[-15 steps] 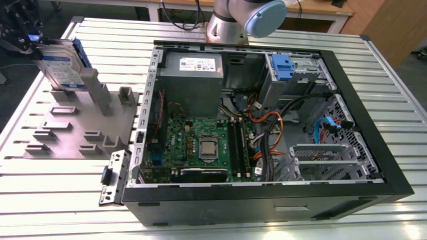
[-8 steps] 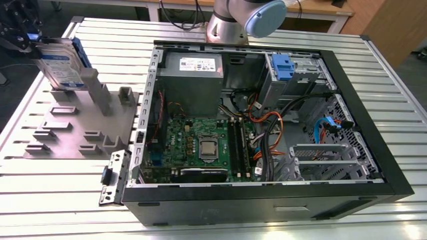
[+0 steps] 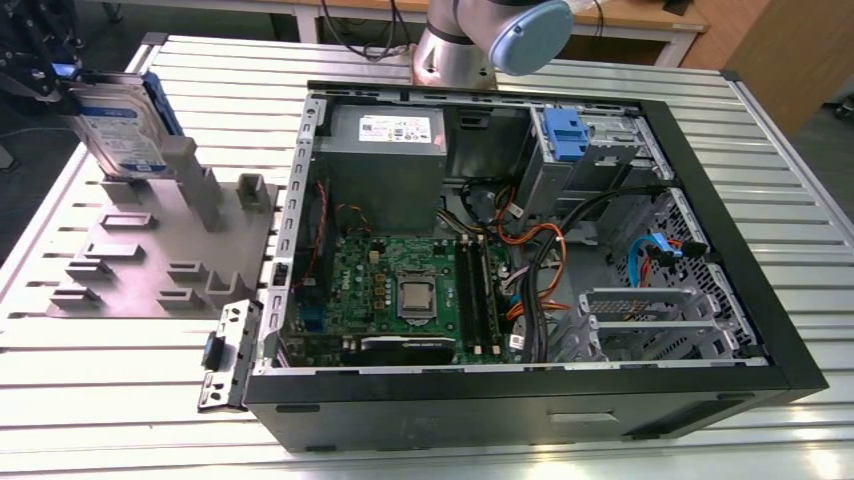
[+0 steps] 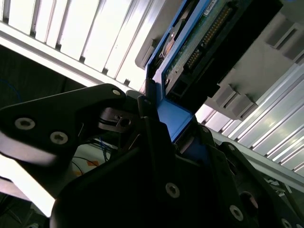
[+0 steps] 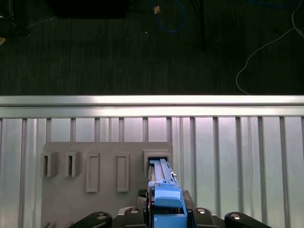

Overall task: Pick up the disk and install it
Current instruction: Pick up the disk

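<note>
The gripper (image 4: 173, 126) clamps the disk (image 3: 123, 125) by its blue top edge; it stands upright beneath, long axis vertical, at the grey rack (image 3: 134, 250) by the edge of the tabletop (image 3: 107, 400)

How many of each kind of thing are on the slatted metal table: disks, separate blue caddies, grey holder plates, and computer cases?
disk: 1
separate blue caddy: 0
grey holder plate: 1
open computer case: 1
Total: 3
</note>
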Motion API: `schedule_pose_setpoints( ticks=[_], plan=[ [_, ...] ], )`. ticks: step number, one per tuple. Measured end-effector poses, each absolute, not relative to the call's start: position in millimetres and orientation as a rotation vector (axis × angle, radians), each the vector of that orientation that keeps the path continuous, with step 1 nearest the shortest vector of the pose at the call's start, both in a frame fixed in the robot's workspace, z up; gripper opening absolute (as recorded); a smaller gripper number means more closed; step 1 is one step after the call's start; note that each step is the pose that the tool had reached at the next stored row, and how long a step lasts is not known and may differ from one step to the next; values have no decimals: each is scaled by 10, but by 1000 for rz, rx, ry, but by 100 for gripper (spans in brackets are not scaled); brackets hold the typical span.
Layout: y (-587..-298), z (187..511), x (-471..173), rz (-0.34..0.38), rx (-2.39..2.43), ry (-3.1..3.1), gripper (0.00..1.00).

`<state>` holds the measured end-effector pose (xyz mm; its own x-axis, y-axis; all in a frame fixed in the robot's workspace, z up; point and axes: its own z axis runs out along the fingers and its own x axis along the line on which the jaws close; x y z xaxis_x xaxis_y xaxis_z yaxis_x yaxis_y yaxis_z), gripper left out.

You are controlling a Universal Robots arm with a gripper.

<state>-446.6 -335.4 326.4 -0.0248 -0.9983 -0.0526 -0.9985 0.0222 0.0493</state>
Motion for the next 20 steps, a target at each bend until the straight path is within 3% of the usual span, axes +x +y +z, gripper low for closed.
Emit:
schedule_pose_setpoints(
  ticks=[20],
  plan=[
    [-3354, 3346, -4466, 113, -2192, 2244, 36]
  ],
)
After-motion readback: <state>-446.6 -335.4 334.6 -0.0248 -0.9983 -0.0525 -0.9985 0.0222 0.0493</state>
